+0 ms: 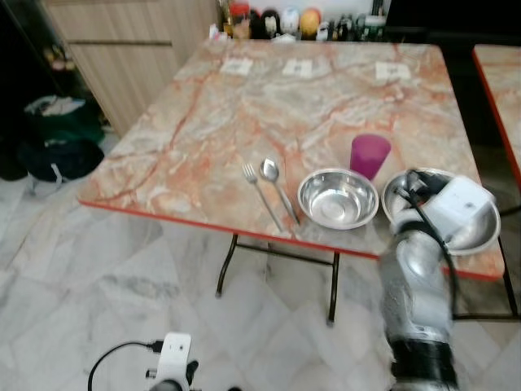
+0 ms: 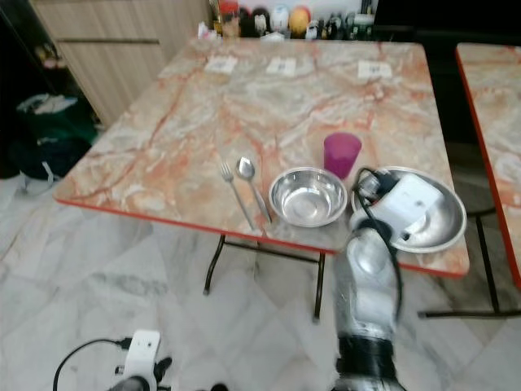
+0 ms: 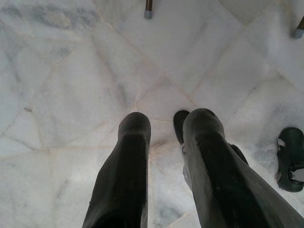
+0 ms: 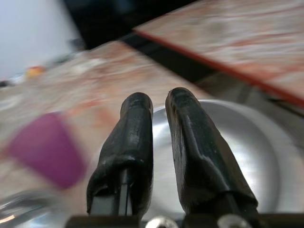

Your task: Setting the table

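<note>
On the marble-patterned table (image 1: 244, 114), near its red front edge, lie a fork (image 1: 262, 195) and a spoon (image 1: 277, 183) side by side. Right of them stands an empty steel bowl (image 1: 338, 198), with a purple cup (image 1: 369, 155) just behind it. A second, wider steel bowl (image 1: 484, 236) sits at the front right corner. My right arm (image 1: 415, 277) reaches up over it. In the right wrist view my right gripper (image 4: 159, 102) hovers above this bowl (image 4: 266, 142), slightly open and holding nothing. My left gripper (image 3: 166, 121) hangs idle over the floor, open.
Bottles and jars (image 1: 285, 20) line the table's far edge, with three paper slips (image 1: 301, 68) in front of them. A second table (image 1: 501, 81) stands close on the right. Dark bags (image 1: 57, 147) and a wooden cabinet (image 1: 122, 49) are to the left. A sandal (image 3: 290, 159) lies on the tiles.
</note>
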Controlling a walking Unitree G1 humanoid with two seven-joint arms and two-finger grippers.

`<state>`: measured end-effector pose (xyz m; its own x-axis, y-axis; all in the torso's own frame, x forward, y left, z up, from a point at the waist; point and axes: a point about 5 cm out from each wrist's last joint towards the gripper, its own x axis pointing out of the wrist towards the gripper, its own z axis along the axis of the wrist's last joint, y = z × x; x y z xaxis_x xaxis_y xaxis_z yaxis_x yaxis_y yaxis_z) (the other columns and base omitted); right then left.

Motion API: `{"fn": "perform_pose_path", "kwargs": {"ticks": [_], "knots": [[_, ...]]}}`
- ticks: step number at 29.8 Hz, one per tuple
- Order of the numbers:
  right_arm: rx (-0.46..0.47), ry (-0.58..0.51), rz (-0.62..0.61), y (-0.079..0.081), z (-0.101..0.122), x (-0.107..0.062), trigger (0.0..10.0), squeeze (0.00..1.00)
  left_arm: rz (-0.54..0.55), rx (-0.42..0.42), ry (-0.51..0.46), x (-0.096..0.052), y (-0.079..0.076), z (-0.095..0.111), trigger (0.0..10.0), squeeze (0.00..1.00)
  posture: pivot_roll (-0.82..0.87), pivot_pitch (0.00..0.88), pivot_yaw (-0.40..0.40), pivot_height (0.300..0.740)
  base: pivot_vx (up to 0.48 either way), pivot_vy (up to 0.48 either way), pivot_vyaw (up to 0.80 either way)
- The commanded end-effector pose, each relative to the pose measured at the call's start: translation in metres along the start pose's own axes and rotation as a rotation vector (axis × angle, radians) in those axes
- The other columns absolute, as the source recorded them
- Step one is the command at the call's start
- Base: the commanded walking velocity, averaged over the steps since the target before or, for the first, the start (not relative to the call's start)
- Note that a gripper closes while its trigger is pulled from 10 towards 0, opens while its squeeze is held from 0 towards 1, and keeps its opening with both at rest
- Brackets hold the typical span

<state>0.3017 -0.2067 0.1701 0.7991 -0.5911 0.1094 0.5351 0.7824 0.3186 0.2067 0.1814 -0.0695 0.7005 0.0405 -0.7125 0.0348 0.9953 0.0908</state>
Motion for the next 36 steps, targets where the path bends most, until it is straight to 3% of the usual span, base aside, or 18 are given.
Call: {"fn": "perform_pose_path", "kwargs": {"ticks": [1, 3, 6, 14, 15, 17, 18, 20, 21, 22, 23, 28, 29, 30, 33, 34, 35, 36], "knots": [[-0.019, 0.008, -0.077, -0.019, 0.002, 0.001, 10.0, 0.0, 0.002, 0.023, 0.02, -0.002, 0.002, -0.006, 10.0, 0.0, -0.11, 0.132, 0.079, 0.74, 0.0, 0.0, 0.0], [-0.02, 0.123, -0.156, -0.047, -0.013, 0.003, 10.0, 0.0, -0.005, 0.026, 0.021, -0.001, 0.001, -0.006, 10.0, 0.0, -0.12, 0.13, 0.078, 0.74, 0.0, 0.0, 0.0], [-0.013, 0.245, -0.153, -0.06, -0.031, 0.006, 10.0, 0.0, -0.009, 0.027, 0.022, -0.001, 0.001, -0.006, 10.0, 0.0, -0.12, 0.129, 0.08, 0.74, 0.0, 0.0, 0.0], [0.039, 0.271, -0.133, -0.061, -0.035, 0.02, 10.0, 0.0, -0.009, 0.023, 0.019, -0.001, 0.0, -0.006, 10.0, 0.0, -0.11, 0.125, 0.073, 0.74, 0.0, 0.0, 0.0], [0.05, 0.262, -0.135, -0.061, -0.034, 0.021, 10.0, 0.6, -0.008, 0.022, 0.019, -0.001, 0.0, -0.006, 10.0, 0.0, -0.1, 0.125, 0.073, 0.74, 0.0, 0.0, 0.0], [0.059, 0.253, -0.137, -0.061, -0.032, 0.021, 10.0, 0.6, -0.008, 0.021, 0.02, -0.001, 0.0, -0.006, 10.0, 0.0, -0.1, 0.126, 0.073, 0.74, 0.0, 0.0, 0.0], [0.067, 0.242, -0.137, -0.061, -0.031, 0.022, 10.0, 1.0, -0.007, 0.02, 0.019, -0.002, 0.0, -0.006, 10.0, 0.0, -0.1, 0.127, 0.073, 0.74, 0.0, 0.0, 0.0], [0.085, 0.222, -0.142, -0.062, -0.025, 0.021, 10.0, 1.0, -0.006, 0.018, 0.019, -0.002, 0.0, -0.006, 10.0, 0.0, -0.1, 0.128, 0.074, 0.74, 0.0, 0.0, 0.0], [0.098, 0.216, -0.134, -0.062, -0.023, 0.021, 10.0, 0.27, -0.006, 0.018, 0.02, -0.002, 0.001, -0.006, 10.0, 0.0, -0.1, 0.13, 0.076, 0.74, 0.0, 0.0, 0.0], [0.103, 0.215, -0.13, -0.062, -0.023, 0.021, 10.0, 0.27, -0.006, 0.018, 0.02, -0.002, 0.001, -0.007, 10.0, 0.0, -0.1, 0.13, 0.076, 0.74, 0.0, 0.0, 0.0], [0.109, 0.216, -0.125, -0.062, -0.023, 0.021, 10.0, 0.0, -0.007, 0.018, 0.02, -0.002, 0.0, -0.007, 10.0, 0.0, -0.1, 0.129, 0.076, 0.74, 0.0, 0.0, 0.0], [0.121, 0.225, -0.13, -0.063, -0.025, 0.02, 10.0, 0.0, -0.009, 0.019, 0.021, -0.002, 0.0, -0.007, 10.0, 0.0, -0.1, 0.131, 0.076, 0.74, 0.0, 0.0, 0.0], [0.127, 0.231, -0.134, -0.063, -0.027, 0.02, 10.0, 0.31, -0.01, 0.019, 0.021, -0.002, 0.0, -0.007, 10.0, 0.0, -0.1, 0.132, 0.076, 0.74, 0.0, 0.0, 0.0], [0.138, 0.247, -0.138, -0.064, -0.03, 0.02, 10.0, 1.0, -0.01, 0.019, 0.021, -0.002, 0.001, -0.007, 10.0, 0.0, -0.1, 0.132, 0.077, 0.74, 0.0, 0.0, 0.0], [0.17, 0.273, -0.147, -0.065, -0.035, 0.02, 10.0, 1.0, -0.01, 0.019, 0.021, -0.002, 0.0, -0.007, 10.0, 0.0, -0.1, 0.132, 0.076, 0.74, 0.0, 0.0, 0.0], [0.171, 0.274, -0.147, -0.065, -0.035, 0.02, 10.0, 0.51, -0.01, 0.018, 0.021, -0.002, 0.0, -0.007, 10.0, 0.0, -0.1, 0.132, 0.076, 0.74, 0.0, 0.0, 0.0], [0.17, 0.275, -0.146, -0.065, -0.035, 0.02, 10.0, 0.51, -0.01, 0.018, 0.022, -0.002, 0.0, -0.007, 10.0, 0.0, -0.1, 0.132, 0.076, 0.74, 0.0, 0.0, 0.0], [0.172, 0.272, -0.149, -0.065, -0.035, 0.02, 10.0, 0.0, -0.011, 0.017, 0.023, -0.002, 0.0, -0.007, 10.0, 0.0, -0.1, 0.131, 0.076, 0.74, 0.0, 0.0, 0.0]]}}
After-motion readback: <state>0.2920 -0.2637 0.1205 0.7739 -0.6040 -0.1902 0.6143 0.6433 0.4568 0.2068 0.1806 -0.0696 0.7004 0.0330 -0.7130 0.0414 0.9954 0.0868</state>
